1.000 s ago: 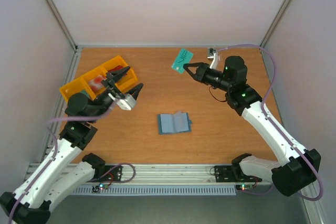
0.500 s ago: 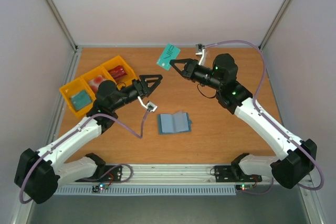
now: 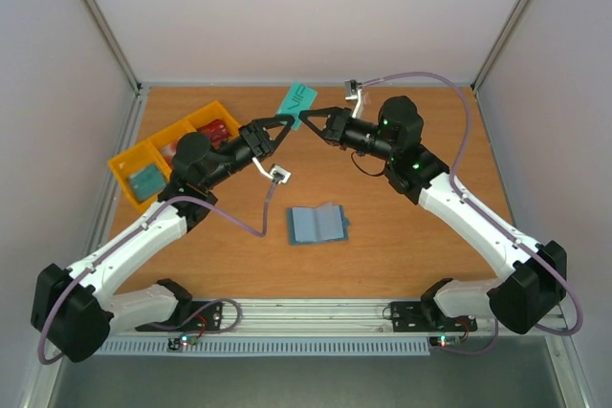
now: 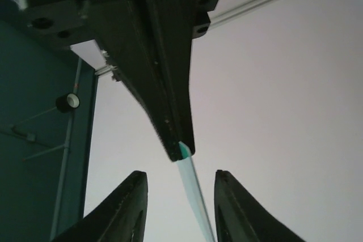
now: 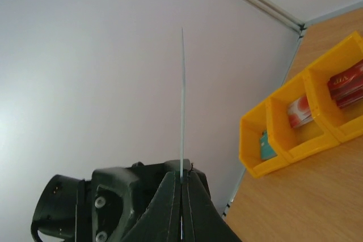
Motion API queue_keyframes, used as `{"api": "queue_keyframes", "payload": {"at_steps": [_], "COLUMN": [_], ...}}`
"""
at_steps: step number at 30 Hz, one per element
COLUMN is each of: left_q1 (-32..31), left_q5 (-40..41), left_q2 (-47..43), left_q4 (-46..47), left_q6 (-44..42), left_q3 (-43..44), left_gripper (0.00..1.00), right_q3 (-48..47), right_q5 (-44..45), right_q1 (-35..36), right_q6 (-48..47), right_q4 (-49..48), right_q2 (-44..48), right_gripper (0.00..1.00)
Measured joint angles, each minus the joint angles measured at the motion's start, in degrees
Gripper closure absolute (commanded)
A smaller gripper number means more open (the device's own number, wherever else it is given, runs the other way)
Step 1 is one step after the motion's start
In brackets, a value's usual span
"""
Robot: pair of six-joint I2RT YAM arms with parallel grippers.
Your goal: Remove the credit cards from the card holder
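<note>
My right gripper (image 3: 308, 119) is shut on a teal-green credit card (image 3: 296, 100) and holds it in the air over the back of the table. In the right wrist view the card (image 5: 182, 100) stands edge-on out of the shut gripper (image 5: 181, 177). My left gripper (image 3: 277, 127) is open and meets it tip to tip. In the left wrist view the card's edge (image 4: 193, 194) runs between my open gripper (image 4: 180, 175), touching neither finger. The slate-blue card holder (image 3: 317, 224) lies open on the table centre.
A yellow three-compartment tray (image 3: 126, 167) stands at the left back, with a teal card (image 3: 148, 182), a pinkish-red card (image 3: 173, 149) and a red item (image 3: 215, 131) in it. It also shows in the right wrist view (image 5: 306, 118). White walls enclose the back and sides.
My left gripper swung right to the card. My right gripper carried the card leftward. The open left fingers now straddle the card.
</note>
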State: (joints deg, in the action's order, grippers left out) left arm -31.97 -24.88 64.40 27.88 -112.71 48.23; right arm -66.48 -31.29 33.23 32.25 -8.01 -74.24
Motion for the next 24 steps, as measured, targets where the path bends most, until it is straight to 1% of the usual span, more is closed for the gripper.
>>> {"api": "queue_keyframes", "payload": {"at_steps": [2,3,4,5,7,8,9,10,11,13,15,17,18,20,21,22,23,24], "left_q1": [0.00,0.00,0.00,0.00,0.02,-0.02,-0.04,-0.04,-0.07,-0.15,-0.26,-0.44,-0.50,-0.66,-0.70,-0.72,-0.81,-0.81], "left_q5": [0.57,0.94,1.25,1.64,1.99,2.01,1.88,1.60,1.25,0.39,-0.85,-2.32,-3.34,-5.14,-5.84,-6.88,-7.37,-7.91], "left_q2": [0.57,0.81,0.96,1.14,1.20,1.07,0.98,0.83,0.44,-0.76,-2.32,-4.13,-5.49,-8.74,-10.38,-12.44,-13.25,-13.92], "left_q4": [-1.11,-1.57,-2.08,-2.43,-2.67,-2.60,-2.60,-2.38,-1.90,-1.22,-0.31,-0.22,-1.09,-6.12,-8.57,-13.44,-15.50,-18.40], "left_q6": [-0.02,0.07,0.46,0.26,1.14,1.33,1.44,1.53,1.62,1.97,3.34,6.34,9.35,16.83,20.72,28.00,33.07,41.07], "left_q3": [0.72,1.07,1.38,1.68,1.79,1.79,1.75,1.51,0.98,-1.01,-4.13,-7.19,-8.59,-8.81,-8.35,-6.36,-4.85,-2.23], "left_gripper": [0.79,0.86,0.97,0.99,1.00,1.00,1.00,1.00,1.00,1.00,1.00,1.00,1.00,1.00,1.00,1.00,1.00,1.00], "right_q3": [-0.02,-0.02,-0.02,-0.02,-0.04,-0.07,-0.15,-0.44,-0.85,-1.97,-3.30,-5.92,-8.37,-13.25,-14.69,-14.78,-13.31,-10.54], "right_q5": [-0.83,-1.14,-1.36,-1.73,-2.16,-2.45,-2.60,-2.97,-3.72,-6.29,-9.86,-13.77,-14.95,-15.47,-15.04,-14.40,-13.73,-13.18], "right_q1": [0.28,0.39,0.44,0.46,0.59,0.57,0.55,0.52,0.44,-0.26,-1.97,-5.07,-6.49,-7.74,-7.72,-7.63,-7.58,-7.50], "right_q6": [0.07,0.09,0.11,0.11,0.07,0.09,-0.04,-0.74,-1.46,-4.24,-7.56,-13.70,-18.84,-29.99,-36.35,-42.16,-47.78,-52.65], "right_q4": [-0.20,-0.31,-0.44,-0.59,-0.48,-0.48,-0.33,0.42,1.75,6.25,11.06,18.29,23.47,32.74,36.28,38.47,39.08,38.58], "right_q2": [-0.46,-0.66,-0.79,-0.87,-0.90,-0.94,-0.94,-0.92,-0.90,-0.59,0.24,1.53,2.03,3.37,4.98,7.61,11.21,15.52], "right_gripper": [0.99,0.99,0.99,0.99,0.98,0.91,0.74,0.60,0.52,0.43,0.39,0.38,0.37,0.33,0.28,0.23,0.19,0.18]}}
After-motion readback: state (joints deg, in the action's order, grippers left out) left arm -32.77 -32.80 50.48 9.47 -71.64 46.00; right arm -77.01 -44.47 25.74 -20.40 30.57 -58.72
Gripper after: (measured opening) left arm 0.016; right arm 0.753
